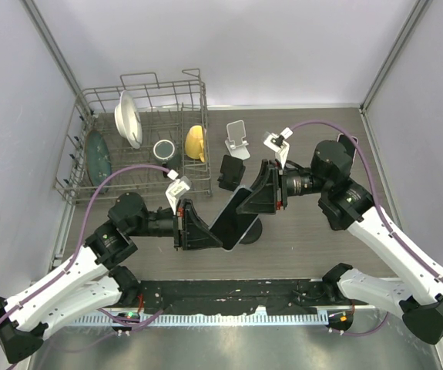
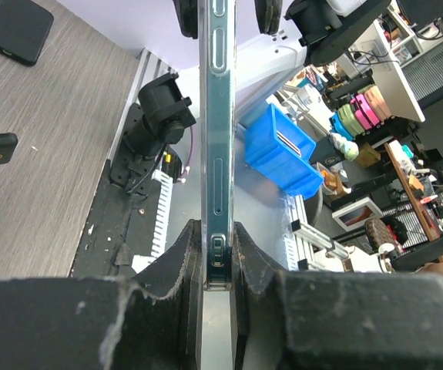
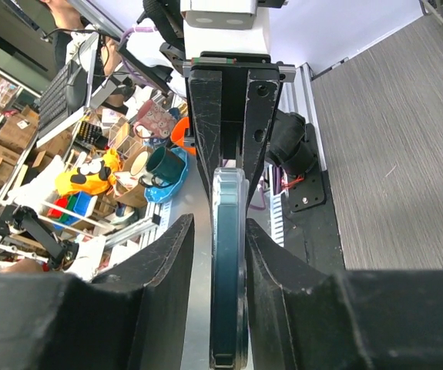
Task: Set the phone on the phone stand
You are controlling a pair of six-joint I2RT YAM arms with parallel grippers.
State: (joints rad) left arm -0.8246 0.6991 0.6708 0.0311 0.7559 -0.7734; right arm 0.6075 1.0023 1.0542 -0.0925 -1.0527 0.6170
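Observation:
A dark phone in a clear case hangs tilted above the table's middle, between both grippers. My left gripper is shut on its lower end; in the left wrist view both pads press the phone's edge at my gripper. My right gripper surrounds the upper end. In the right wrist view the phone lies against one finger, with a gap to the other finger, so the gripper is open. A white phone stand and a black stand sit just behind.
A wire dish rack with plates, a cup and a yellow item fills the back left. A second black phone lies at the back right. A round black base sits on the table under the held phone.

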